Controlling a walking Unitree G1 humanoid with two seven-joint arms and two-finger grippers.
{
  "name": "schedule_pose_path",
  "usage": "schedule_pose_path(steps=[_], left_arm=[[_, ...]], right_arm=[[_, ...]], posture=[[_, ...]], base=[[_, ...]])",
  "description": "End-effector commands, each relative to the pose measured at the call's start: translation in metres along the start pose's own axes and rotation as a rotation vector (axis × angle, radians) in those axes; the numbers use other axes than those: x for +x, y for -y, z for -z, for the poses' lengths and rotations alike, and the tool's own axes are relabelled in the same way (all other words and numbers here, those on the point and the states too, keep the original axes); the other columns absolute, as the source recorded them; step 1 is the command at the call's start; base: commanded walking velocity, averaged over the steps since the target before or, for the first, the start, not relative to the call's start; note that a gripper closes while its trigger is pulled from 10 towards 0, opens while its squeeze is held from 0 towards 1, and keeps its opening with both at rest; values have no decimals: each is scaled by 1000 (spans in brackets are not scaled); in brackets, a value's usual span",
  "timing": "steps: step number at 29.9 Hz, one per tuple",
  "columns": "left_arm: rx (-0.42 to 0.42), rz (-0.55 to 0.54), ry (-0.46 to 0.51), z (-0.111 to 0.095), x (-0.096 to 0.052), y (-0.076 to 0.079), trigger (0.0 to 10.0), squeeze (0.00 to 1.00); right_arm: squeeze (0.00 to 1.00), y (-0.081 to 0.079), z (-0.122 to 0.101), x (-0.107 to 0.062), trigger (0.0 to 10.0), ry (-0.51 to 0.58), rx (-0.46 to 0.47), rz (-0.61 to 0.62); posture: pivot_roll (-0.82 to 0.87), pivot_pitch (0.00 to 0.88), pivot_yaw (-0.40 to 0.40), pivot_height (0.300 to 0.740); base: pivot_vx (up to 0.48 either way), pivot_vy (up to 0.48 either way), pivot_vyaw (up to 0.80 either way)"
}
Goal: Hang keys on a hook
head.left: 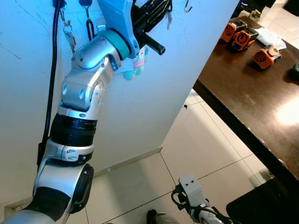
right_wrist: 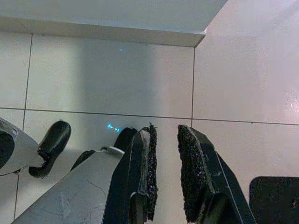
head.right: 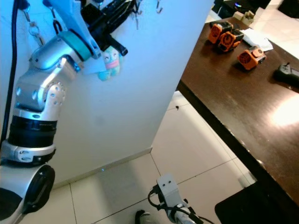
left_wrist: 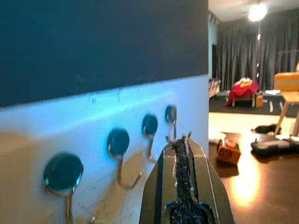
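Observation:
My left arm is raised against the white wall, and my left gripper (head.left: 161,7) is up at a row of metal hooks (left_wrist: 117,154). Its fingers (left_wrist: 185,158) are pressed shut, their tips close to the last hook (left_wrist: 171,116) in the wrist view. A small silver key (head.left: 169,19) hangs from the gripper's tips. Below the gripper a pastel plush charm (head.left: 136,64) with a white tag dangles against the wall; what holds it up is hidden by the arm. One bare hook (head.left: 188,6) sits further right. My right gripper (right_wrist: 164,135) hangs low over the floor with a narrow gap between its pads.
Another bunch of keys (head.left: 70,36) and a black cable (head.left: 52,70) hang from hooks at the left. A dark wooden table (head.left: 243,107) on the right carries orange devices (head.left: 265,56) and a black controller (head.right: 287,73). White floor tiles (head.left: 201,149) lie below, with a dark mat (head.left: 261,205).

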State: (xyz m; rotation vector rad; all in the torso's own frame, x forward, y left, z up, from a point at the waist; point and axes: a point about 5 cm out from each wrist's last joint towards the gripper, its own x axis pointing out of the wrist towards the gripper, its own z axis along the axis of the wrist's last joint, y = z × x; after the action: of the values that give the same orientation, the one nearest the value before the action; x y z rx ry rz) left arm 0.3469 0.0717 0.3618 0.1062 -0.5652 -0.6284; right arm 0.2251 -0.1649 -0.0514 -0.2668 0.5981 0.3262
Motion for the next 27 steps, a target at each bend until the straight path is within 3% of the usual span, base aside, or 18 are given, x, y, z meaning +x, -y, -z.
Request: schedule_pose_path(steps=[1, 10, 18, 23, 27], left_arm=[[23, -4, -8, 1, 4, 3, 10000, 0], [25, -142, -46, 1, 5, -15, 10000, 0], [41, -175, -47, -1, 3, -21, 10000, 0], [90, -156, -74, 4, 2, -17, 10000, 0], [145, -107, -123, 13, 1, -5, 10000, 0]], right_arm=[[0, -2, 8, -3, 10000, -33, -3, -8], [0, -4, 11, -4, 10000, -36, 3, -5], [0, -4, 10, -4, 10000, -35, 3, -7], [0, -4, 9, -3, 10000, -34, 1, -9], [0, -4, 9, -3, 10000, -36, -1, -11]], posture=[[-57, 143, -29, 740], [-61, 145, -22, 740], [-60, 144, -22, 740], [-51, 146, -26, 740], [-50, 147, -27, 740]], base=[[0, 0, 0], [0, 0, 0], [0, 0, 0], [0, 0, 0], [0, 0, 0]])
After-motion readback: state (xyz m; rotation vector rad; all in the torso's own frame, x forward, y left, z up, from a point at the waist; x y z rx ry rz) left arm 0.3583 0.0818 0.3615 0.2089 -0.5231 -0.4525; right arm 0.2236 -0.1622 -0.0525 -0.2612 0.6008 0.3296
